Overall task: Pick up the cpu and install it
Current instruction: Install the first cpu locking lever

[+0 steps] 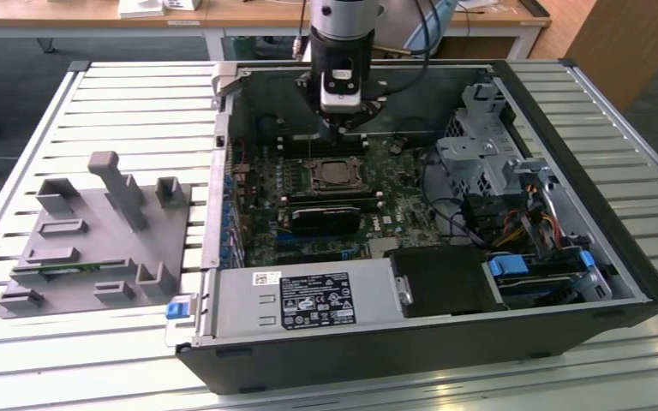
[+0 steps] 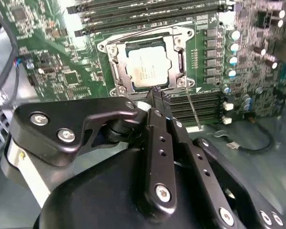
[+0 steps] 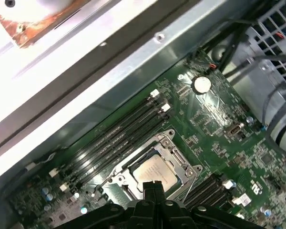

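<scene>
Lying flat in the metal socket frame [image 2: 145, 64] on the green motherboard [image 1: 341, 201], centre of the second wrist view: the cpu [image 2: 148, 69], a small square chip with a dull silver-grey top and a thin pale rim. Showing again low and centre in the first wrist view [image 3: 155, 172], and as a small square just above the middle of the exterior view [image 1: 331, 174].

Standing open on a slatted metal table [image 1: 134, 103] in the exterior view: a black computer case [image 1: 421, 342], holding the motherboard, a grey labelled power supply [image 1: 306, 300] at its lower edge, a perforated drive cage [image 1: 478, 145] at right, bundled cables [image 1: 523, 227]. Resting at the exterior view's left: a grey moulded fixture tray [image 1: 89, 248] with upright posts.

Hanging over the case's upper middle: the black gripper [image 1: 346, 118]. Closing together into one narrow point, fingers [image 2: 157, 102] pressed side by side with nothing between them. Sitting just beyond that point, close beside the tips yet untouched by them: the cpu, seated in the socket. Running alongside the socket in both wrist views: long black memory slots [image 3: 119, 138].
</scene>
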{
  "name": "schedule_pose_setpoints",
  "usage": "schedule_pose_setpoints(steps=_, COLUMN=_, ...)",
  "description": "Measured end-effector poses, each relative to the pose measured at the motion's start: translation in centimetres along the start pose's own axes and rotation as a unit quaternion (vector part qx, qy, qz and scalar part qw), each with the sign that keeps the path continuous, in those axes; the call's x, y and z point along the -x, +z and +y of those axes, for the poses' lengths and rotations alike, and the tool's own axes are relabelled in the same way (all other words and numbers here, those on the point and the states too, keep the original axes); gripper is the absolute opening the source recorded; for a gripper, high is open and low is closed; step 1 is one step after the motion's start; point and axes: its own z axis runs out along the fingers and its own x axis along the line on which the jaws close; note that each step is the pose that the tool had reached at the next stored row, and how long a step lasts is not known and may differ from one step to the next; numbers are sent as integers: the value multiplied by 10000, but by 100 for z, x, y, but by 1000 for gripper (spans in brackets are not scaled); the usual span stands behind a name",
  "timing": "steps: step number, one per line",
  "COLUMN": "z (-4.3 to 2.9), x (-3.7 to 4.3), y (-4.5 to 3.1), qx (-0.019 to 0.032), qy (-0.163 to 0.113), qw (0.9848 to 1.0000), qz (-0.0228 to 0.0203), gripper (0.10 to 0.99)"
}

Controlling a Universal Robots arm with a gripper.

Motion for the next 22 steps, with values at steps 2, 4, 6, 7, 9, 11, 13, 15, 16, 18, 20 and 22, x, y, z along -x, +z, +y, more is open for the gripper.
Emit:
schedule_pose_setpoints(steps=2, z=0, x=0, y=0, qx=2, qy=-188, qw=9998, qz=7, gripper=106)
schedule_pose_setpoints(steps=4, z=0, x=0, y=0, qx=3, qy=-368, qw=9993, qz=13, gripper=106)
schedule_pose_setpoints(steps=6, z=0, x=0, y=0, qx=4, qy=-548, qw=9985, qz=19, gripper=106)
schedule_pose_setpoints(steps=7, z=0, x=0, y=1, qx=5, qy=-637, qw=9980, qz=22, gripper=106)
schedule_pose_setpoints(steps=9, z=0, x=0, y=2, qx=7, qy=-822, qw=9966, qz=28, gripper=106)
schedule_pose_setpoints(steps=11, z=0, x=0, y=2, qx=8, qy=-1001, qw=9950, qz=34, gripper=106)
schedule_pose_setpoints(steps=13, z=0, x=0, y=3, qx=9, qy=-1183, qw=9930, qz=41, gripper=106)
schedule_pose_setpoints(steps=15, z=0, x=0, y=3, qx=10, qy=-1361, qw=9907, qz=47, gripper=106)
schedule_pose_setpoints(steps=16, z=0, x=0, y=4, qx=11, qy=-1455, qw=9893, qz=50, gripper=106)
schedule_pose_setpoints(steps=18, z=-1, x=0, y=5, qx=12, qy=-1635, qw=9865, qz=56, gripper=106)
schedule_pose_setpoints(steps=20, z=0, x=0, y=7, qx=14, qy=-1811, qw=9834, qz=62, gripper=106)
schedule_pose_setpoints(steps=22, z=-1, x=-1, y=9, qx=14, qy=-1914, qw=9815, qz=65, gripper=106)
